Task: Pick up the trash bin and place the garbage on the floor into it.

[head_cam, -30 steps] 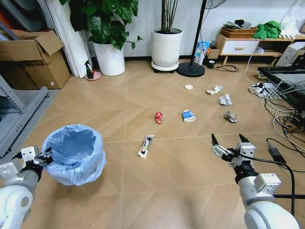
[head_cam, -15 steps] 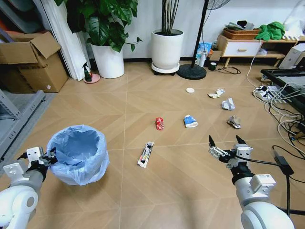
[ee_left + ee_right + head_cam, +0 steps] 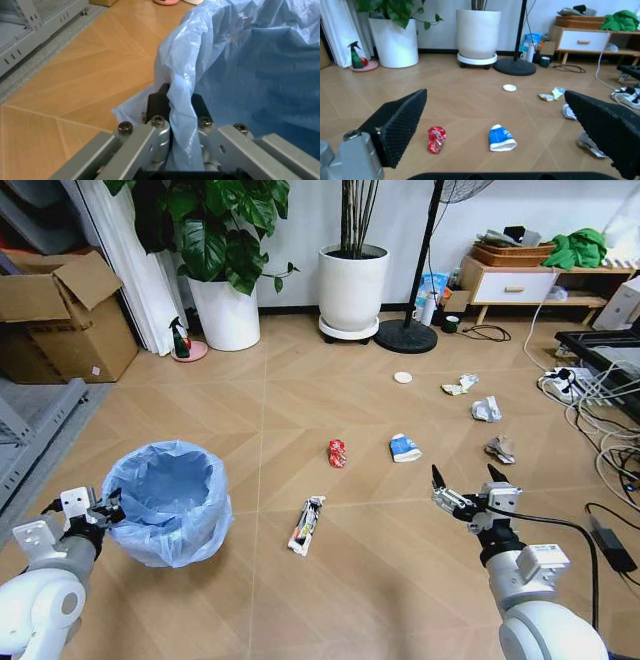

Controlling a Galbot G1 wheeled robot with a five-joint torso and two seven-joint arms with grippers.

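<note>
The trash bin (image 3: 170,500), lined with a light-blue bag, is at the left of the head view. My left gripper (image 3: 97,513) is shut on its near rim; the left wrist view shows the black pads (image 3: 157,102) pinching the blue bag (image 3: 250,71). On the chevron wooden floor (image 3: 280,400) lies the garbage: a long white wrapper (image 3: 306,524), a red can (image 3: 337,452), a blue-and-white carton (image 3: 404,448), a white disc (image 3: 402,377) and paper wads (image 3: 486,410). My right gripper (image 3: 469,488) is open, held in the air short of the carton (image 3: 500,138) and can (image 3: 436,139).
Two big white plant pots (image 3: 352,285) and a fan base (image 3: 405,335) stand at the far wall. A cardboard box (image 3: 60,320) and metal shelf sit at left. Cables and a power strip (image 3: 565,385) lie at right by a low cabinet (image 3: 520,285).
The whole view has shifted: the litter and far wall sit lower and nearer in the picture, so the camera moved forward. Both grippers keep their hold and posture.
</note>
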